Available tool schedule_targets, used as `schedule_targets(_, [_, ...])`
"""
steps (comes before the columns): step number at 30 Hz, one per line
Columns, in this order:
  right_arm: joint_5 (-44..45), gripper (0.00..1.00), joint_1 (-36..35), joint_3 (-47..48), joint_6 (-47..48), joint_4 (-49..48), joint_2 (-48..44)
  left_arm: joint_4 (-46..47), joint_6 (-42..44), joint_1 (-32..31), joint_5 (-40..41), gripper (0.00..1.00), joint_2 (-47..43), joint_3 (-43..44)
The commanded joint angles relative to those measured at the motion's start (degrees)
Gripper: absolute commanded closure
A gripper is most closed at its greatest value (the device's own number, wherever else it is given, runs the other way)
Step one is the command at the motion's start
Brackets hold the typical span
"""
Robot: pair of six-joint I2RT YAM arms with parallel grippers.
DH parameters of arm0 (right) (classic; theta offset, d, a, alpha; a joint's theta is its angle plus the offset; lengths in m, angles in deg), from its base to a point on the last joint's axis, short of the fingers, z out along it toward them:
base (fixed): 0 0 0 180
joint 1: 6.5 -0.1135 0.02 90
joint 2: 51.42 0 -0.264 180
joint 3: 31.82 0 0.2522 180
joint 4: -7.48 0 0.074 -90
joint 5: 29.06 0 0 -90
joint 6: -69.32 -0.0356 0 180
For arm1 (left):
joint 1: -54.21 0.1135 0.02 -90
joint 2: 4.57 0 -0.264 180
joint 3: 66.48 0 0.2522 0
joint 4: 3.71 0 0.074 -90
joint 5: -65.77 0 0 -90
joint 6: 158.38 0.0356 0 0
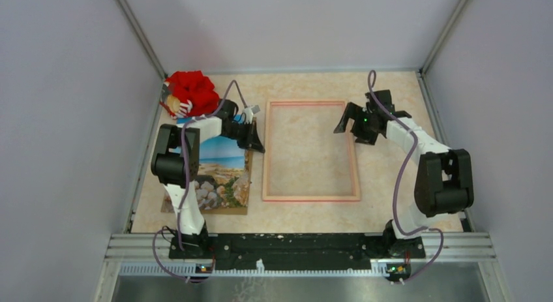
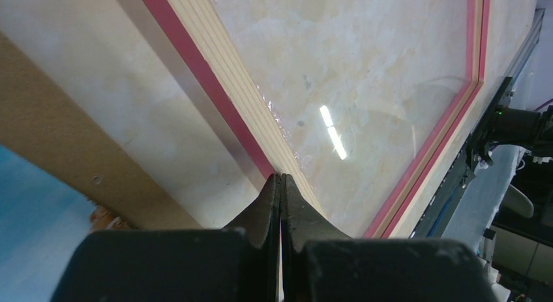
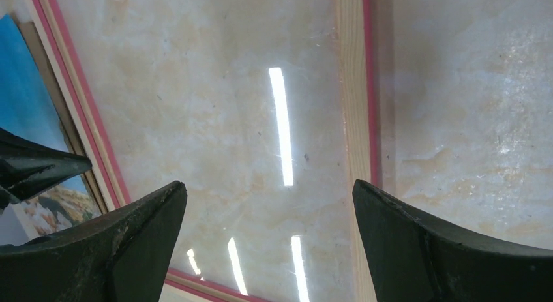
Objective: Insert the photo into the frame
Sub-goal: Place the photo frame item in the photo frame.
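Top external view: the frame (image 1: 312, 198) lies flat in the middle of the pale marbled table (image 1: 313, 87), its thin pink rails forming an upright rectangle. To its left, the photo (image 1: 225, 171) lies picture side up on a brown backing board (image 1: 209, 211) whose edge shows along its bottom and right sides. The photo's upper part is hidden under the left arm. A red cloth toy (image 1: 192, 90) sits in the upper left corner of the table.

The left gripper (image 1: 255, 144) points down at the gap between the photo and the frame's left rail, near that rail's middle. The right gripper (image 1: 349, 119) hangs over the frame's right rail.

From the left wrist, the left gripper (image 2: 282, 179) has its fingers pressed tightly together, with nothing that I can make out between them. Their tips meet right at the outer edge of the frame's (image 2: 215, 60) pale wooden rail. The backing board (image 2: 59, 139) runs across the left, and a patch of the photo's (image 2: 32, 217) blue is in the lower left corner.

From the right wrist, the right gripper (image 3: 269, 188) has its fingers (image 3: 150, 217) spread wide and holds nothing. One rail of the frame (image 3: 352, 87) runs down between them, close to the right-hand finger. I cannot tell whether they touch it. The area inside the rails is glossy and catches strip lights. The photo (image 3: 26, 74) shows at the left edge, with the left gripper's dark tip (image 3: 45, 168) beside it.
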Motion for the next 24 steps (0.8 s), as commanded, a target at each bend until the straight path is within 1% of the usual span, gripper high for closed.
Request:
schedule_targets(1, [-1.91,0.01,0.68,4.37,-0.50,-0.69,1.16,4.22,-3.45,-2.72,-4.43,1.00,0.55,-0.29])
schedule_targets(3, [-1.72,0.01,0.71,4.84,-0.43,-0.59,0.39,5.87,-4.36,-3.29,-5.01,1.00,0.61,-0.06])
schedule_targets(6, [-2.25,0.01,0.50,5.33,-0.75,-0.23,-1.37,5.05,-4.04,-3.73,-5.53,1.00,1.60,2.63])
schedule_targets(8, [-2.04,0.01,-0.57,5.20,-1.13,-0.16,-2.77,0.92,-2.39,-3.69,-5.41,0.98,1.96,6.50])
schedule_targets(9, [-1.45,0.01,-1.76,5.08,-1.25,-0.07,-3.41,-2.37,-0.69,-3.65,-4.67,0.95,1.78,8.44])
schedule_targets(10, [-0.80,0.01,-3.19,5.06,-1.43,0.18,-3.95,-6.04,2.21,-3.58,-3.39,0.91,1.18,10.38])
schedule_targets(11, [-0.27,0.01,-4.99,5.07,-1.59,0.41,-4.47,-9.46,4.92,-3.31,-1.44,0.80,0.28,11.68])
schedule_targets(13, [0.42,0.01,-8.68,4.98,-2.59,0.20,-5.05,-15.11,8.98,-1.91,2.16,0.51,-2.87,12.60])
schedule_targets(14, [0.89,0.01,-10.65,4.96,-3.35,-0.33,-5.39,-17.23,10.57,-0.36,2.81,0.43,-4.71,12.16])
schedule_targets(16, [1.38,0.01,-15.33,4.91,-5.05,-2.09,-5.63,-21.00,13.30,4.11,3.43,0.30,-8.71,10.96])
schedule_targets(18, [1.65,0.02,-19.29,5.48,-6.79,-3.63,-5.00,-24.99,16.60,9.21,4.98,0.25,-12.28,10.52])
schedule_targets(21, [2.14,0.03,-25.45,7.58,-9.15,-5.80,-2.81,-29.37,21.50,17.75,11.54,0.22,-16.04,10.27])
schedule_targets(24, [2.29,0.05,-30.95,11.72,-10.66,-7.45,1.59,-30.97,25.53,25.11,19.34,0.21,-18.45,8.40])
